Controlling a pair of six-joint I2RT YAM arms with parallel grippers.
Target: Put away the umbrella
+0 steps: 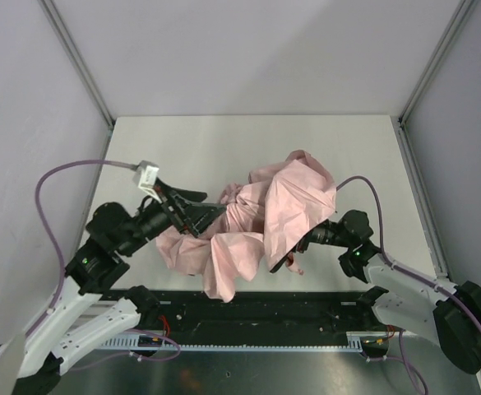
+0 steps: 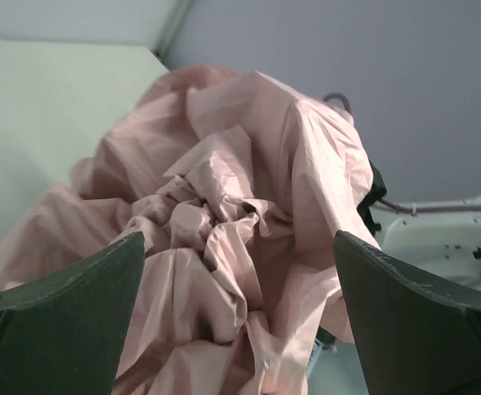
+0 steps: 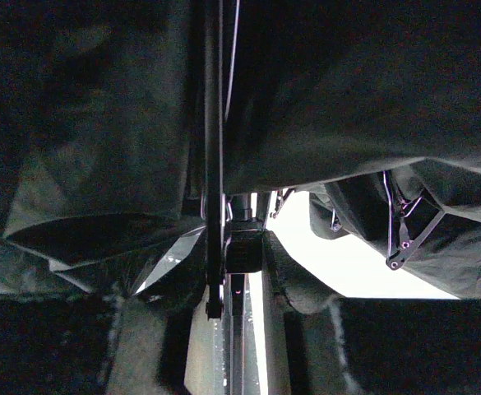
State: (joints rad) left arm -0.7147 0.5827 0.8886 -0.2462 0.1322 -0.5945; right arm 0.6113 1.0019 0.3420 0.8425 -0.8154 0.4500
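The umbrella is held up by my right gripper as a crumpled pale pink bundle above the middle of the white table. My left gripper is open at the bundle's left side. In the left wrist view its two fingers stand wide apart around bunched pink fabric, and the gripper holds nothing. My right arm reaches in under the canopy, so its fingers are hidden in the top view. In the dark right wrist view the right gripper is closed around the thin dark shaft. The handle is out of view.
Metal ribs hang under the canopy. A black rail runs along the near table edge. Purple cables loop by each arm. Grey walls and frame posts enclose the table.
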